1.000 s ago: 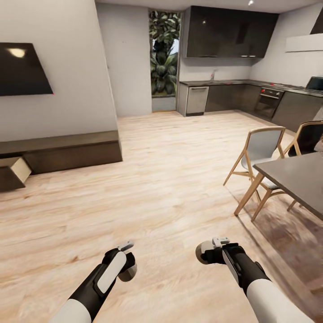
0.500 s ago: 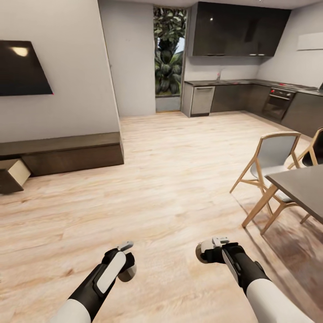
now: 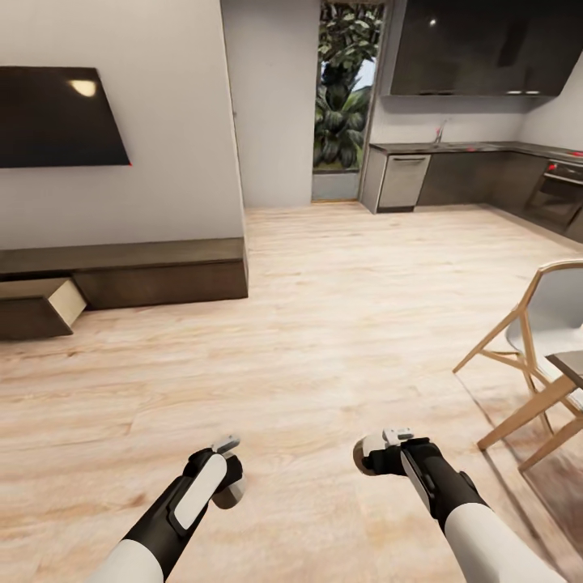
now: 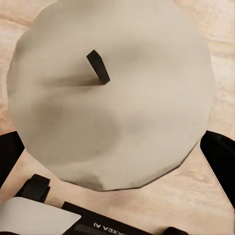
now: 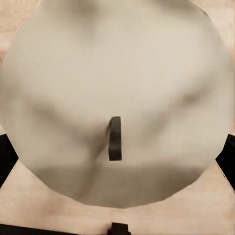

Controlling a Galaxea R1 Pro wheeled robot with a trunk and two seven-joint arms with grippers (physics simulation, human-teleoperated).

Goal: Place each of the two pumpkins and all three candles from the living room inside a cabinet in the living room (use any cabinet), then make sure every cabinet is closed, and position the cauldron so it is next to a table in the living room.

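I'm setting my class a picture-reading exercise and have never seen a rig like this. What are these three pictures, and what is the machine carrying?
It is a simulated wheeled robot with two arms. The large picture comes from a camera on its head, looking down over both arms and across a pale wood floor. The two close-ups come from cameras mounted near each claw. The left claw holds a stubby pale candle with a dark wick. The right claw holds a second candle like it. By the wall stands a long low dark-brown wooden cabinet with one drawer pulled open.
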